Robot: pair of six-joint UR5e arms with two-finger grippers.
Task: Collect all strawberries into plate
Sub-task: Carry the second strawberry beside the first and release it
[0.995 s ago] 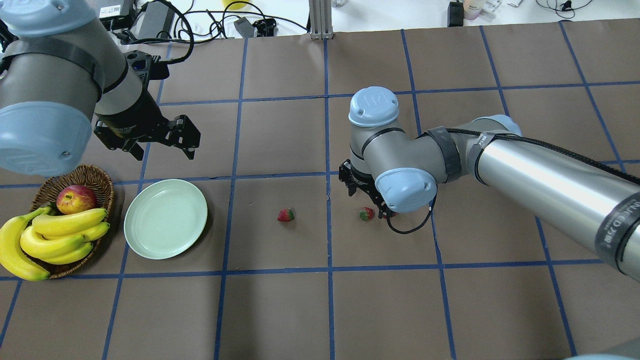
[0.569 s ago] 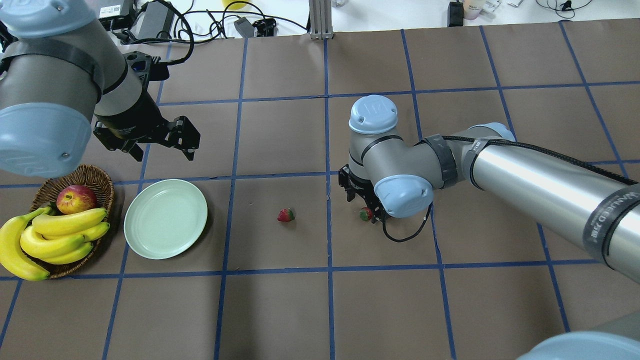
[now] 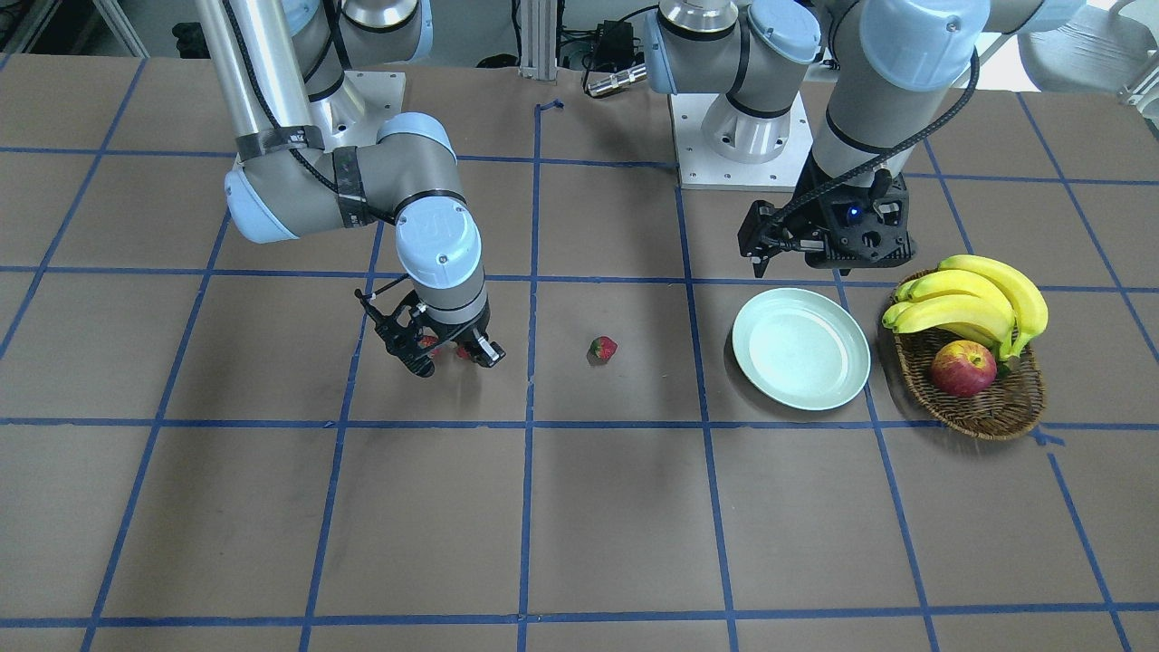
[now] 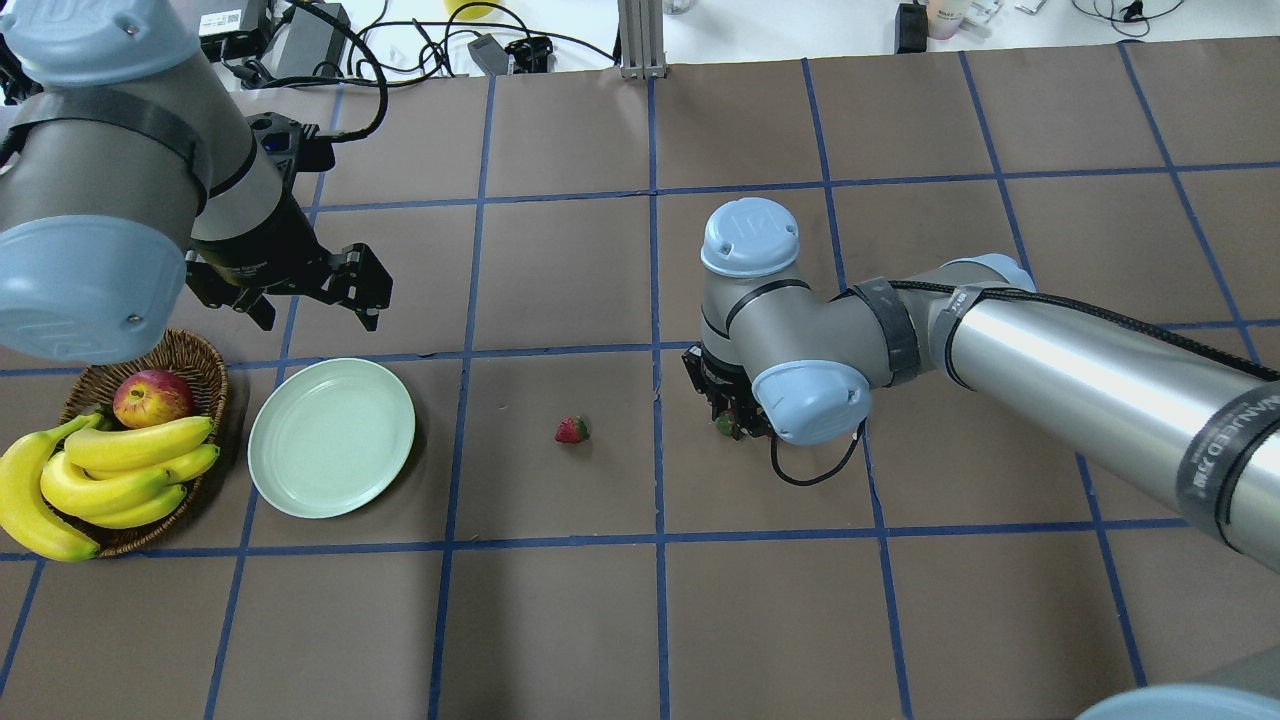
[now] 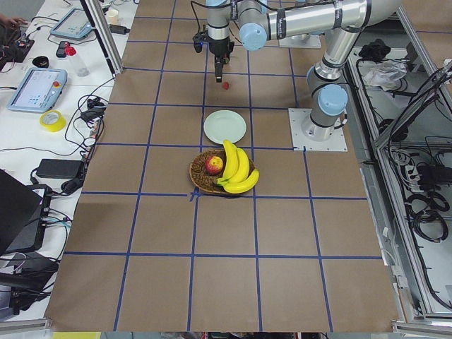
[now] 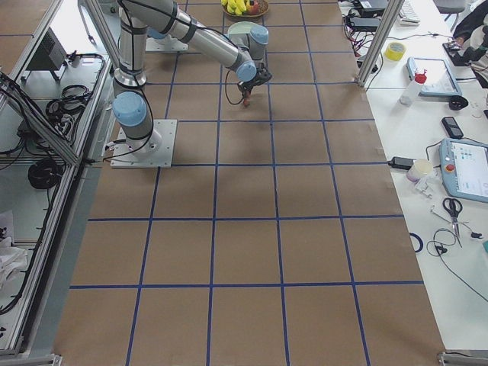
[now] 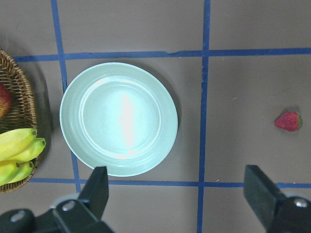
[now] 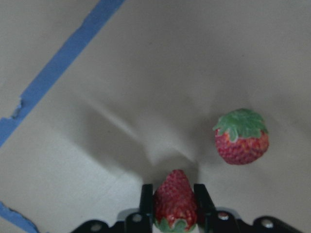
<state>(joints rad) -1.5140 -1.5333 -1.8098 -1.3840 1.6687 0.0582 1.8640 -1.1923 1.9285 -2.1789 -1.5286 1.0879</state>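
Looking from across the desk (image 3: 579, 507), the front-facing view shows the plate (image 3: 801, 349) bare, just beside the wicker basket (image 3: 996, 412) of bananas (image 3: 973, 299) and an apple (image 3: 963, 369). The lone strawberry (image 3: 603, 349) lies on the desk between the plate and the right arm. The right fingers (image 3: 412, 360) are low at the desk with red showing between them.

The overhead view has the left fingers (image 4: 368, 290) hanging just behind the plate (image 4: 331, 437), spread and empty. The right arm's wrist hides most of its grasp.

The two side views add little: the plate (image 5: 224, 127) holds nothing.

The left wrist view confirms it: both fingers stand wide apart over an empty plate (image 7: 119, 119), with the lone strawberry (image 7: 288, 121) well off to one side.

The right wrist view settles the grasp. The fingers are closed on the clamped strawberry (image 8: 175, 201), and the neighbouring strawberry (image 8: 241, 136) sits loose on the desk near it. Whether the clamped one has left the desk I cannot tell.

I judge the task barely begun: no berry delivered, the first one gripped, and two more to fetch.
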